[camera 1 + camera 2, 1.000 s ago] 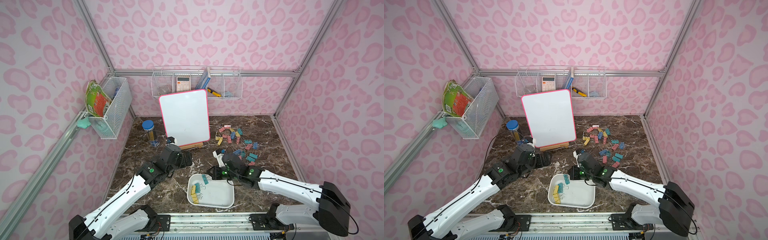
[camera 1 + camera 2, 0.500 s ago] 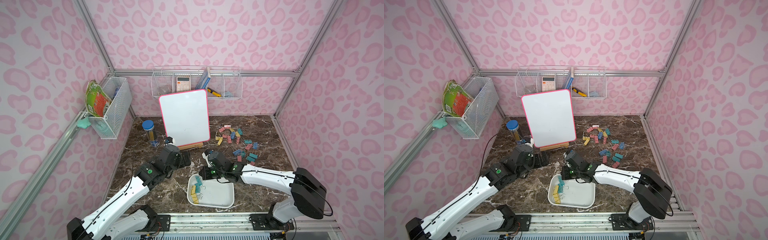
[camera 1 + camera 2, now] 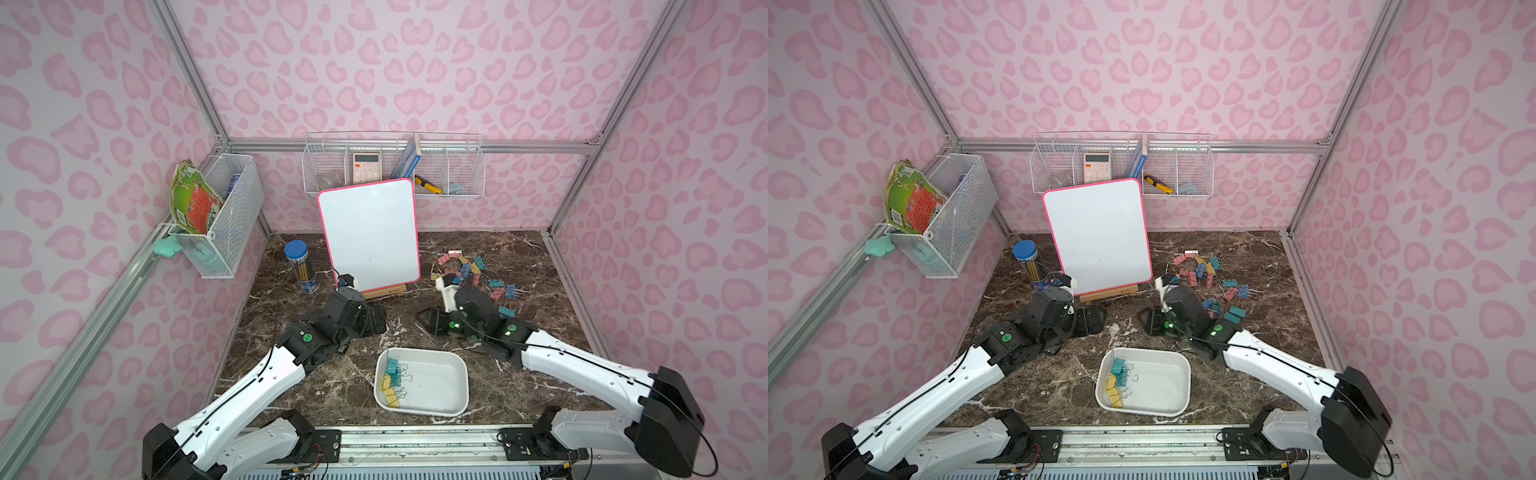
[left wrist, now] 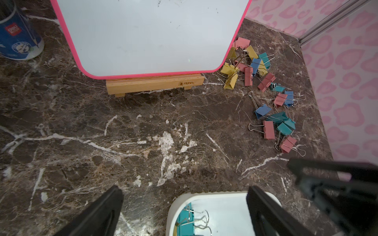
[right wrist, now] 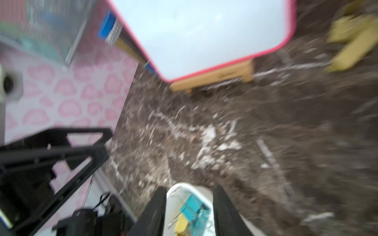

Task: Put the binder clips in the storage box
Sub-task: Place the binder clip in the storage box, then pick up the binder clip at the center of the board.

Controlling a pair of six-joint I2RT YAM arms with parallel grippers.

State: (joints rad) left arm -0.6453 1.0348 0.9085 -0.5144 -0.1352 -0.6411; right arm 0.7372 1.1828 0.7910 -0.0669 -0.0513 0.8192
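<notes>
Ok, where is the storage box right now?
In both top views the storage box sits on the marble tabletop, near the centre, between its front edge and the right end effector; teal and yellow binder clips lie along its left wall.

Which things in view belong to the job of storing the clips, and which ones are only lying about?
For the job: storage box, clips already in it, loose binder clips.

Lying about: whiteboard, pencil tube, calculator, yellow knife, wire baskets.
</notes>
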